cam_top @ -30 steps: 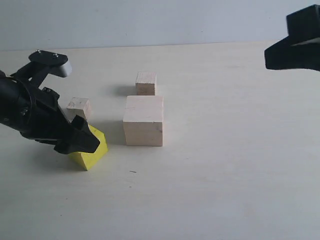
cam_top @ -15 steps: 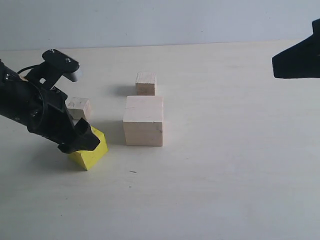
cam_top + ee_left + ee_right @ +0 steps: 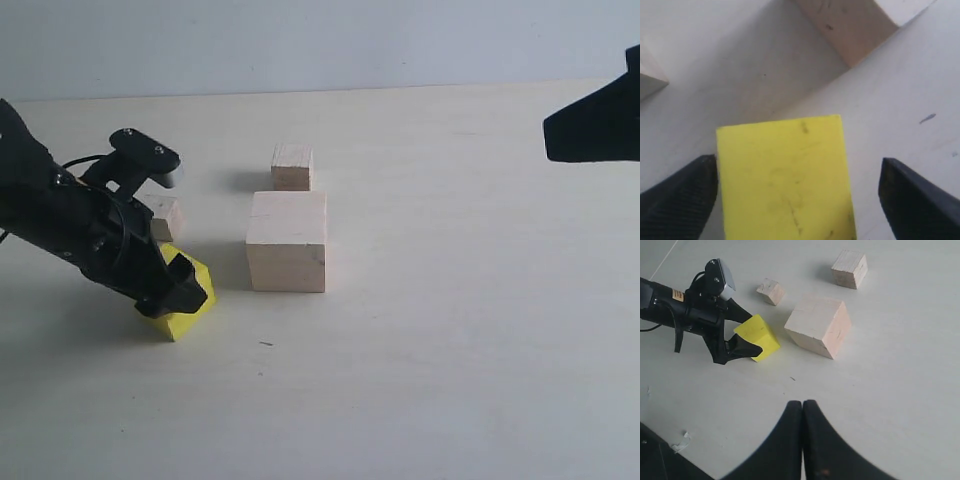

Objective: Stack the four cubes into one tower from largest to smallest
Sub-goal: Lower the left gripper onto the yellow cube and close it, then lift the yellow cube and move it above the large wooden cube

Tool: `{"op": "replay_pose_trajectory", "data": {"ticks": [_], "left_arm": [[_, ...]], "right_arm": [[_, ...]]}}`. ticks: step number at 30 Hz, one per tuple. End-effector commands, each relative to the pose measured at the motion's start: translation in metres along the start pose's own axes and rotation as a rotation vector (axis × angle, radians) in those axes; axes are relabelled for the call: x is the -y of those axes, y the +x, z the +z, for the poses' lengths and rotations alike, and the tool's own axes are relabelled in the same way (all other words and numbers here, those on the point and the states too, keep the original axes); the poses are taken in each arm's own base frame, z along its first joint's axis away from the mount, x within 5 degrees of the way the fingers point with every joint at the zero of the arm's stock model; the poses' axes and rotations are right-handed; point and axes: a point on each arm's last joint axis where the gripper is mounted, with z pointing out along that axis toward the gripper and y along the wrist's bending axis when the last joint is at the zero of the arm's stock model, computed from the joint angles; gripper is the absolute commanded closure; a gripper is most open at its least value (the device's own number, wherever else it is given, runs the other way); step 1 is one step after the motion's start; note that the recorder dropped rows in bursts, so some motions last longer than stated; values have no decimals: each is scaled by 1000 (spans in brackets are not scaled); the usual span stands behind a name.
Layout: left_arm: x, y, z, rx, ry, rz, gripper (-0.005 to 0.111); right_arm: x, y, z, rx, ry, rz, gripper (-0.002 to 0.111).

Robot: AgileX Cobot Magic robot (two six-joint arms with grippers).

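Your left pincer (image 3: pixel 799 167) is spread apart around the yellow cube (image 3: pixel 782 190); nothing sits on the big wooden cube (image 3: pixel 287 245) yet.

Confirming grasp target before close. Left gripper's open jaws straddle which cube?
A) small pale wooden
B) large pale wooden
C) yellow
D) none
C: the left wrist view shows the yellow cube sitting between the spread fingers of the left gripper, with a gap on one side.

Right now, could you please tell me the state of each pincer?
Left pincer: open, straddling the yellow cube, not clamped on it.
Right pincer: shut, holding nothing.
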Motion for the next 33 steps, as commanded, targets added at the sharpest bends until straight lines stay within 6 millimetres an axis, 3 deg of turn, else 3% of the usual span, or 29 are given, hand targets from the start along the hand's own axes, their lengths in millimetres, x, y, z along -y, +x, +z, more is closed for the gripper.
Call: {"op": "replay_pose_trajectory", "data": {"ticks": [1, 3, 5, 7, 8, 14, 18, 21, 26, 33], "left_arm": [[-2, -4, 6, 14, -11, -12, 28], [-2, -8, 3, 27, -8, -19, 44], [-1, -12, -3, 29, 9, -14, 66], [3, -17, -13, 22, 42, 3, 99], [4, -20, -19, 24, 52, 19, 106], [14, -48, -81, 91, 88, 24, 107], [19, -73, -138, 193, 52, 126, 107], [22, -88, -164, 235, 43, 266, 107], [20, -106, -167, 190, 91, 437, 107], [13, -138, -134, 131, 218, 603, 107]], "right_arm": [[0, 1, 0, 1, -3, -7, 108], [0, 1, 0, 1, -3, -7, 108], [0, 1, 0, -1, -3, -7, 108], [0, 1, 0, -3, -3, -7, 108], [0, 2, 0, -6, -4, -6, 108], [-1, 3, -4, -2, -9, -8, 108], [-2, 5, -10, 19, -13, -7, 108], [-2, 7, -15, 30, -13, 4, 108], [-2, 10, -16, 6, -9, 2, 108], [-2, 13, -16, -30, -6, 2, 108]]}}
